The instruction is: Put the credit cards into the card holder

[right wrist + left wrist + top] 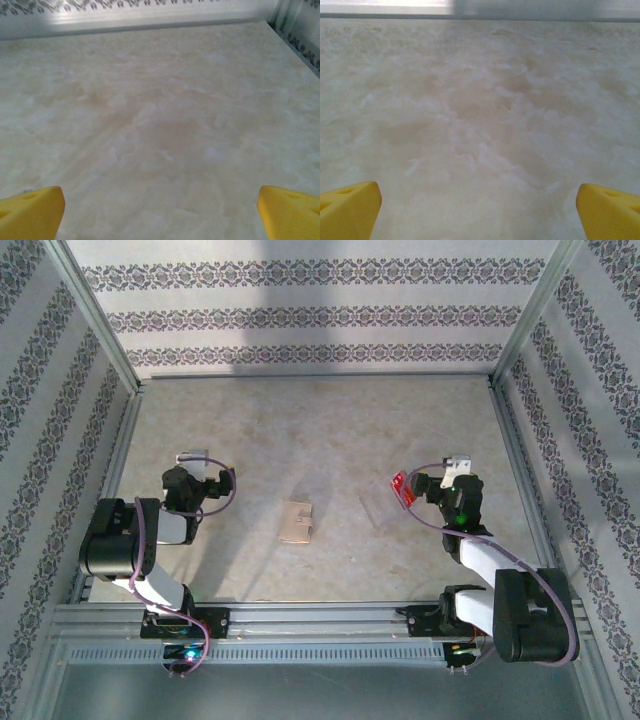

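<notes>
Patterned wall panels are enclosing a marbled beige bench, and the two arms are sitting bolted to the frame at its near edge. Just beyond that frame, the card holder is lying flat roughly midway between the arms and well apart from both, a spot that is probably putting it within reach of either side. Whether it is folded shut or lying open is too small to tell from overhead. Further out and to the right, the red credit card is lying on the bench just beside the right arm's wrist, its right edge hidden by the arm. A faint clear rectangle, which is looking like another card, is lying just beside it toward the holder. That grouping is suggesting the right arm is the one placed to pick cards, with the left free to steady the holder. Slightly beyond the cards, the left tool and the right tool are hovering with nothing in them. The overhead view is giving the layout of holder and cards, while the wrist views are adding close detail: the left tool is holding its yellow fingers wide apart over bare bench, and the right tool is doing likewise, its fingers spread and pointing toward the far metal rail
</notes>
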Motion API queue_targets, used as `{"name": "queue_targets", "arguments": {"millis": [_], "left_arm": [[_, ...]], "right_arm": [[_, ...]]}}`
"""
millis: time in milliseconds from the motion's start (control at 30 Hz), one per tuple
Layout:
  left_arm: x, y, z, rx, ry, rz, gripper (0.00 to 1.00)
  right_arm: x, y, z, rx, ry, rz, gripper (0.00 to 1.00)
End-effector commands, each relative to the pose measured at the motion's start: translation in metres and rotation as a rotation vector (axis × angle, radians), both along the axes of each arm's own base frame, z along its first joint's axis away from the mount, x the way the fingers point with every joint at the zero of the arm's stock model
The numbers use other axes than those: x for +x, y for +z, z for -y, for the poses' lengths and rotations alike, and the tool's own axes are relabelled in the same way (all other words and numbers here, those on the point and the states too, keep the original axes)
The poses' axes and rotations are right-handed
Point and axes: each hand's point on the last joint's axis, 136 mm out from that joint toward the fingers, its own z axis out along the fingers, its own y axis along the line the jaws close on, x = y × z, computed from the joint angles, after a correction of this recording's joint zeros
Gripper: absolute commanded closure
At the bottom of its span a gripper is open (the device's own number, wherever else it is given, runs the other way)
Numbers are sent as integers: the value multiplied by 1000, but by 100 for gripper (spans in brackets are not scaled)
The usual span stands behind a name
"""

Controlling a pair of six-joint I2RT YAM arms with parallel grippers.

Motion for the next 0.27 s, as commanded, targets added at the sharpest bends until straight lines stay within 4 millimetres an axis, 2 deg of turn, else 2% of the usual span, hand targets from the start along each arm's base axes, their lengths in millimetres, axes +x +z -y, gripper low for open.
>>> {"name": "queue_targets", "arguments": {"millis": [0, 233], "left_arm": [[5, 15, -2, -4, 11, 56, 1], [0, 17, -9, -3, 53, 83, 1]], "right_arm": [[3, 14, -4, 7, 35, 70, 2], [-1, 15, -6, 18, 47, 79, 2]]}}
